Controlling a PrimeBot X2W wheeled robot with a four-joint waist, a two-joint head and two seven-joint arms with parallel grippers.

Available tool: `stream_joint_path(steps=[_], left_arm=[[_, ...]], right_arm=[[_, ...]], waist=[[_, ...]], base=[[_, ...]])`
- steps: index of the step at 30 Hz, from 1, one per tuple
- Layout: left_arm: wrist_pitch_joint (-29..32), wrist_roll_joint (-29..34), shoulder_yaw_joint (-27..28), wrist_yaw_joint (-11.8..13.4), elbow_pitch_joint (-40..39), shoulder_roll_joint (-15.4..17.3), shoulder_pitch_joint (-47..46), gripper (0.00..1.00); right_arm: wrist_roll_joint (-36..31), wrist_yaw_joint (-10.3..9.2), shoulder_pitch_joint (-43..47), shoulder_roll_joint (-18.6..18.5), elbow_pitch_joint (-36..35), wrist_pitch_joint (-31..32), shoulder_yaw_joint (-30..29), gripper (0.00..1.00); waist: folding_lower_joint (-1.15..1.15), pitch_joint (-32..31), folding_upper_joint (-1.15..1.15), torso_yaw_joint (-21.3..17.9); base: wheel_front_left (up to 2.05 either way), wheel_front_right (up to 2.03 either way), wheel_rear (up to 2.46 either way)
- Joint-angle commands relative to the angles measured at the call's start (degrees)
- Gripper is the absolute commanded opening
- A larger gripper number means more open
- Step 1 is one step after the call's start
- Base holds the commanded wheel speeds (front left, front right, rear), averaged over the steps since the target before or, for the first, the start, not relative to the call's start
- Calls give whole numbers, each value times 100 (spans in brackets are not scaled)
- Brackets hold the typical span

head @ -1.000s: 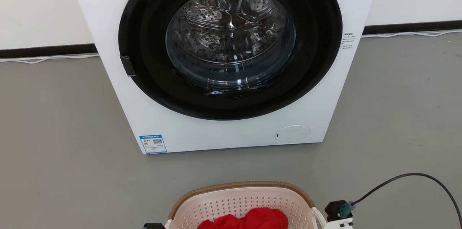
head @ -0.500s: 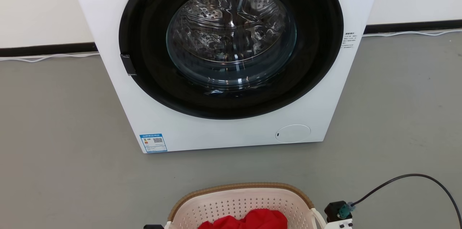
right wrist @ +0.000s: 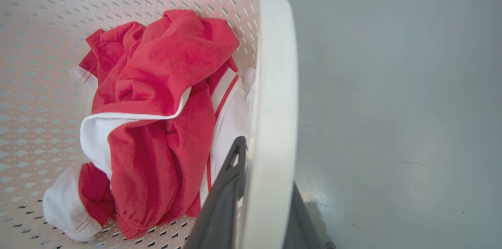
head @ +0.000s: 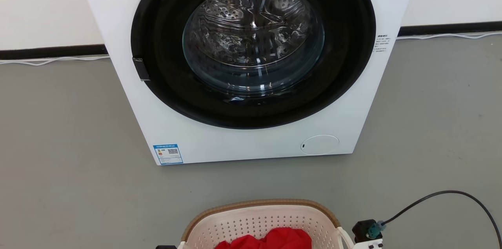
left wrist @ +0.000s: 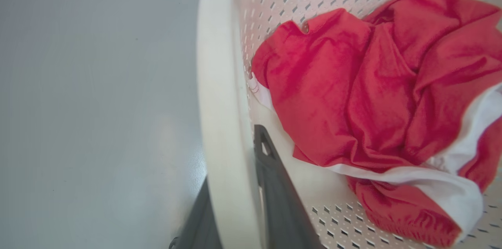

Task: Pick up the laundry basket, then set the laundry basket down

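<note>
Evidently, the laundry basket [head: 259,219] is held by its handles [left wrist: 219,64], one clamped in the left gripper [left wrist: 232,170], one in the right gripper [right wrist: 270,174]; it is positioned before the washing machine [head: 251,145], a red-and-white garment [right wrist: 157,96] inside.

The laundry basket [head: 259,223] is matt cream plastic pierced with small holes. Its rim [head: 259,203] is brown with a woven texture, and its handle [left wrist: 221,104] is smooth white plastic. Inside lies soft, creased red cloth [left wrist: 353,84] with white trim. The washer [head: 251,145] has a smooth white casing, a glossy black door ring [head: 157,45], clear door glass [head: 251,80] and a shiny perforated metal drum [head: 251,25]. The grey floor [head: 59,143] is smooth with a faint sheen.
</note>
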Motion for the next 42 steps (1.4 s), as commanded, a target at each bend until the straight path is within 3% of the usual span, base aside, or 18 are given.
stream_joint_path(steps=[1,26,33,42], left_arm=[[-105,-47,46,-32,-80,-3,-206,0],[-222,-215,-177,-52,-38,-3,-518,0],[-441,-229,-147,-62,-12,-3,-975,0],[-769,-122,-111,-91,52,55,-1918,0]], right_arm=[[6,100,-162,144,-152,-115,125,0],[297,100,-409,144,-239,-359,342,0],[338,100,-840,144,-175,-659,291,0],[306,100,-1730,144,38,-1235,144,0]], waist=[[0,2,0,8],[0,425,0,-26],[0,936,0,44],[0,2033,0,192]], base=[[0,0,0],[0,0,0],[0,0,0],[0,0,0]])
